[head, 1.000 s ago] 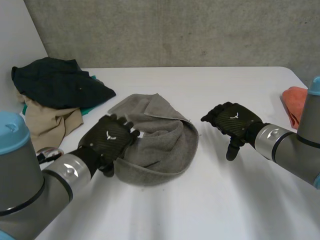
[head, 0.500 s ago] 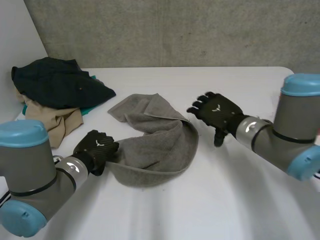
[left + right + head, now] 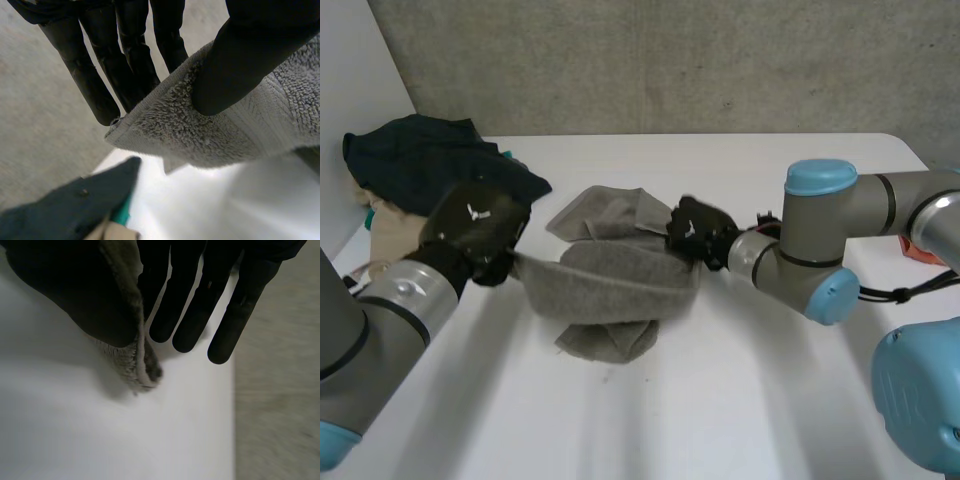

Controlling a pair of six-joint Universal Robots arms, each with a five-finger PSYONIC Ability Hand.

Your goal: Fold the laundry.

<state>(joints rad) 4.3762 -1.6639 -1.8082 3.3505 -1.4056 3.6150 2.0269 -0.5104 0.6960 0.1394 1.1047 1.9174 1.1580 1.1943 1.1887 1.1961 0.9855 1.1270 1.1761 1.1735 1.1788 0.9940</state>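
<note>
Holding grey towel (image 3: 610, 285) stretched above the middle of the counter (image 3: 740, 400), bunched lower folds resting on it, near the clothes pile (image 3: 430, 170). Pinching one end between thumb and straight fingers of left hand (image 3: 475, 228), and pinching the opposite edge likewise in right hand (image 3: 698, 230). Probably risking a slip from the shallow right pinch if pulling apart harder, or locking in the twisted bunch and getting a crooked fold.

- I see a plain grey towel (image 3: 610, 285), no pattern
- both hands black: left hand (image 3: 475, 225), right hand (image 3: 698, 230)
- my table (image 3: 740, 400) is white
- dark green-black garment (image 3: 420, 165), beige cloth (image 3: 382, 228)
</note>
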